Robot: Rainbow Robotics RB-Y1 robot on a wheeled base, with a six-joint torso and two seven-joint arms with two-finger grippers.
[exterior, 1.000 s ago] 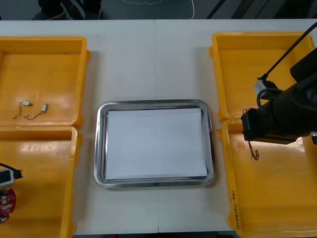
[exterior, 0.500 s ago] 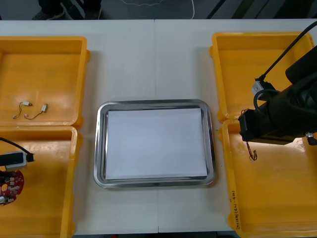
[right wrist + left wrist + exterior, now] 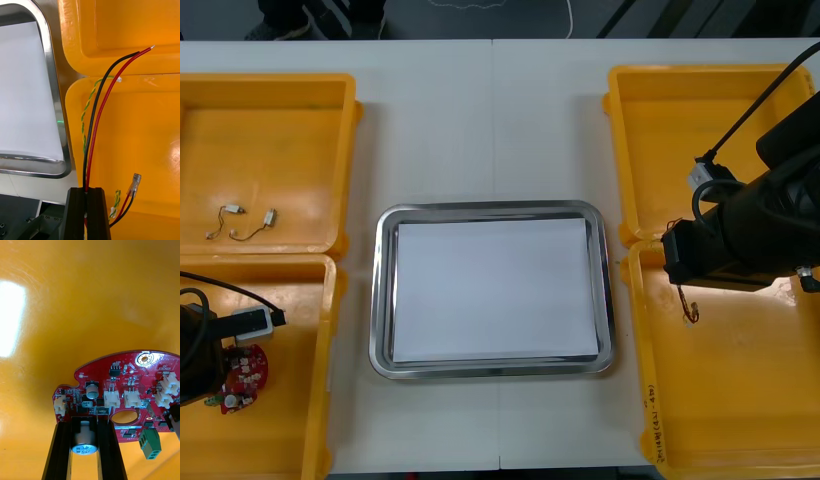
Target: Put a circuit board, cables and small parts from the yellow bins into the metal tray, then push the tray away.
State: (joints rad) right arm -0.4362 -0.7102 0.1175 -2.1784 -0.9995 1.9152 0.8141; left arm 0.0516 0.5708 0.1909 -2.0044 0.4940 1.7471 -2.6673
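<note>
Table, light. Bore tray at centre, flanked by far-left bin, near-left bin, far-right bin, near-right bin.

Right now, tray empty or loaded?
Empty: the metal tray shows bare white inside. The circuit board is held in the left gripper over a yellow bin; the right gripper holds cables.

A light table is stretching across the front view, with a thin seam running straight down its middle. Beyond its far edge a dark floor is showing, and a pale cord is lying looped on it.
</note>
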